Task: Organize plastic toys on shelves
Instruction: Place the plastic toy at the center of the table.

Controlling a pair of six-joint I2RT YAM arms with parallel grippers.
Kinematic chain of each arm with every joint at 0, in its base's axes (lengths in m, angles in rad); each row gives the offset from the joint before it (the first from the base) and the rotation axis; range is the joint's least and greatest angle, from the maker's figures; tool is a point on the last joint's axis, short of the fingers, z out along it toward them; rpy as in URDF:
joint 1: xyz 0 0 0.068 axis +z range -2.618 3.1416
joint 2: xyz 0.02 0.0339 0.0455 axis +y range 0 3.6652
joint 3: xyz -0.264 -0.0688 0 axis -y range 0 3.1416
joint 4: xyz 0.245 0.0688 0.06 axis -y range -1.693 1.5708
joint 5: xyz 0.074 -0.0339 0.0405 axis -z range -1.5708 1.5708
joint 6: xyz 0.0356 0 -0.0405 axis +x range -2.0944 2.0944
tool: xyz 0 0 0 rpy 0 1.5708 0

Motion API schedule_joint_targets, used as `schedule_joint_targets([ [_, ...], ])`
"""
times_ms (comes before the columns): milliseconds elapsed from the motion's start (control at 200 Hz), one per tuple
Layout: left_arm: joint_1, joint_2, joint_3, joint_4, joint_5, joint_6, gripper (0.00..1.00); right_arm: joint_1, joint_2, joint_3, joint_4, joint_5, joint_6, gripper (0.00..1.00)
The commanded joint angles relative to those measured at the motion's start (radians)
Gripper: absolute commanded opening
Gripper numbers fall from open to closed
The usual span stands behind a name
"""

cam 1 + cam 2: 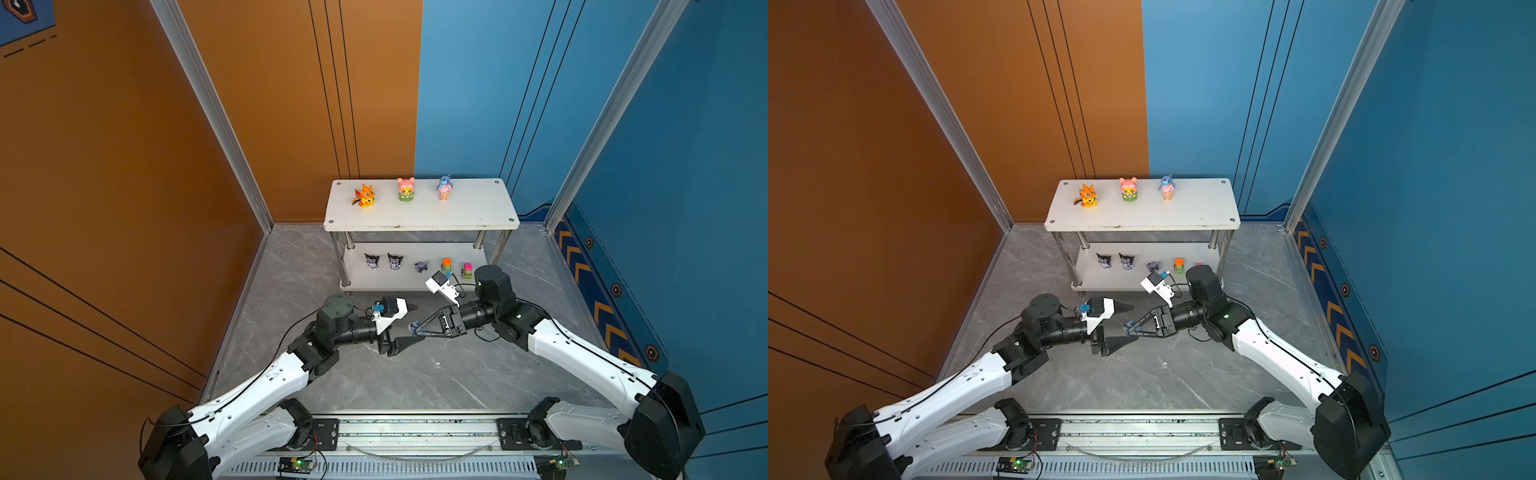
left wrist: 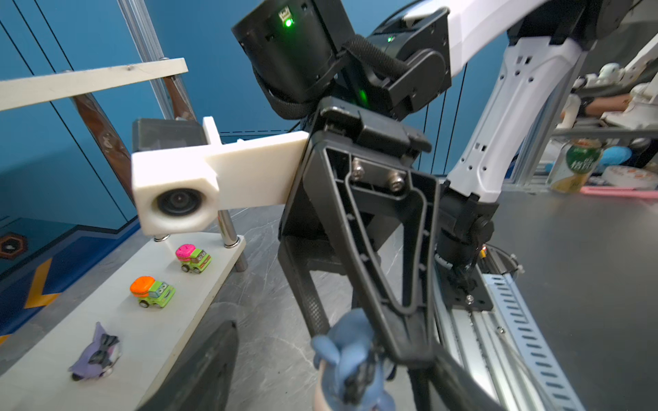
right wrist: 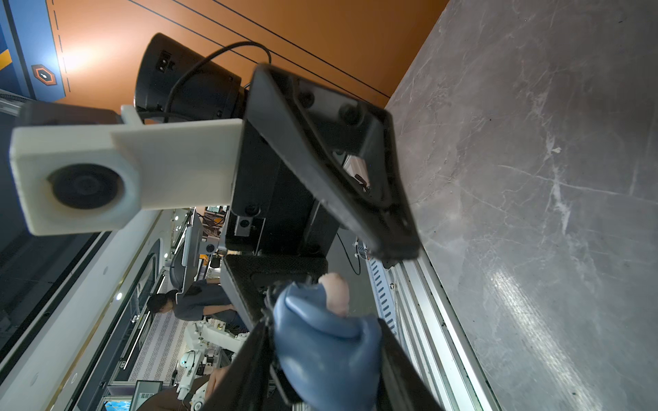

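My right gripper [image 1: 417,329] is shut on a small blue figurine [image 1: 413,327] with a pale base, held above the floor in front of the shelves [image 1: 469,208]. The right wrist view shows this figurine [image 3: 327,352] pinched between both fingers. My left gripper [image 1: 419,322] faces it, open, one finger on each side of the figurine [image 2: 350,359]; one finger stands well clear of it. The top board holds an orange dragon [image 1: 365,196], a pink-yellow toy [image 1: 406,189] and a blue one on a cone [image 1: 444,188]. Below are two black-purple horned toys [image 1: 372,261], a purple-grey one [image 2: 98,354] lying down, and two green cars [image 2: 153,291].
The shelves stand against the back wall, orange panel to the left and blue panel to the right. Grey marble floor [image 1: 415,382] spreads between the rack and the aluminium rail [image 1: 415,432] at the front. The right arm's wrist camera [image 1: 441,286] hangs just before the lower board's front right part.
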Motion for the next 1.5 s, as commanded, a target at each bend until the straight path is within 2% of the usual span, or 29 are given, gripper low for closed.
schedule_joint_targets([
  [0, -0.014, 0.011, 0.04, -0.038, 0.021, 0.012, 0.61, 0.005, -0.007, -0.012, 0.029, -0.009, 0.006, 0.36],
  [390, -0.037, 0.036, 0.067, -0.091, -0.003, 0.031, 0.43, -0.007, -0.013, -0.016, 0.029, -0.011, 0.007, 0.35],
  [511, -0.039, 0.029, 0.073, -0.105, -0.009, 0.037, 0.33, -0.011, -0.011, -0.021, 0.028, -0.011, 0.007, 0.35],
  [786, -0.043, 0.039, 0.082, -0.111, -0.016, 0.03, 0.18, -0.013, -0.008, -0.014, 0.029, -0.011, 0.009, 0.35],
  [846, -0.047, 0.045, 0.083, -0.111, -0.032, 0.024, 0.18, -0.012, -0.007, -0.013, 0.027, -0.008, 0.01, 0.38],
  [916, -0.048, 0.05, 0.082, -0.115, -0.059, 0.019, 0.17, -0.02, -0.007, -0.013, 0.017, 0.0, 0.008, 0.5],
  [1006, -0.05, 0.051, 0.071, -0.128, -0.122, 0.004, 0.16, -0.04, -0.008, -0.011, -0.036, 0.018, -0.021, 0.66],
  [1101, -0.053, 0.05, 0.041, -0.129, -0.206, -0.029, 0.15, -0.074, -0.011, 0.003, -0.167, 0.071, -0.103, 0.73],
  [1186, -0.058, 0.047, 0.016, -0.132, -0.274, -0.067, 0.14, -0.117, -0.014, 0.008, -0.266, 0.139, -0.159, 0.75],
  [1337, -0.081, 0.079, -0.028, -0.129, -0.495, -0.228, 0.13, -0.197, -0.045, 0.003, -0.394, 0.297, -0.224, 0.76],
  [1397, -0.111, 0.121, -0.036, -0.118, -0.582, -0.306, 0.12, -0.216, -0.053, 0.009, -0.452, 0.38, -0.257, 0.76],
  [1492, -0.199, 0.206, -0.028, -0.116, -0.784, -0.435, 0.1, -0.233, -0.065, 0.001, -0.489, 0.461, -0.282, 0.75],
])
